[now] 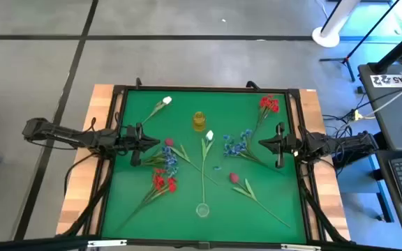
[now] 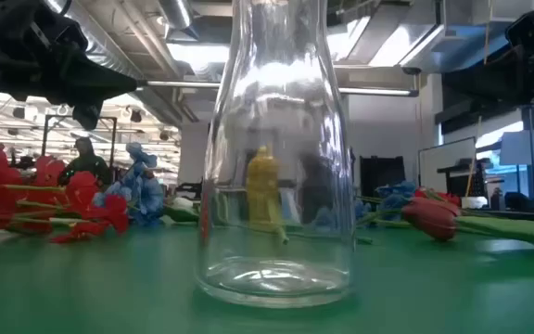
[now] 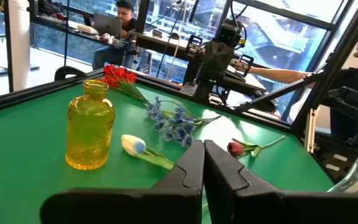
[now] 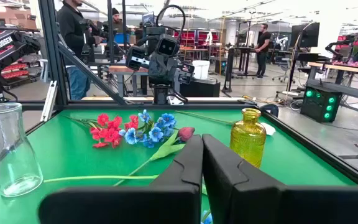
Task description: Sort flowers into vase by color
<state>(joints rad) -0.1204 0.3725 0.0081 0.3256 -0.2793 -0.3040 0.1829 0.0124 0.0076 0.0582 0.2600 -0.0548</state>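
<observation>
A green-topped table [image 1: 131,202] seen from above holds two vases and several loose artificial flowers, with one robot arm waiting at each side. The yellow glass vase [image 1: 199,121] stands upright near the far middle of the table, and nothing can be seen inside it. The clear glass vase [image 1: 202,209] stands upright near the front middle; in the low view its inside is bare glass. All the flowers lie flat on the table, none in a vase. A white bud [image 1: 166,101] lies at the far left, and a second white bud [image 1: 209,135] lies just in front of the yellow vase, its long stem reaching toward the clear vase. A red cluster [image 1: 269,104] lies at the far right, with a blue cluster [image 1: 237,144] nearer the middle. On the left, a dark pink rosebud [image 1: 169,142], a second blue cluster [image 1: 169,161] and a second red cluster [image 1: 163,183] lie close together, stems crossing. Another rosebud [image 1: 234,178] lies right of centre. The left claw [image 1: 139,144] hovers at the left edge of the table, clenched on nothing. The right claw [image 1: 278,145] hovers at the right edge, likewise clenched and holding nothing.
</observation>
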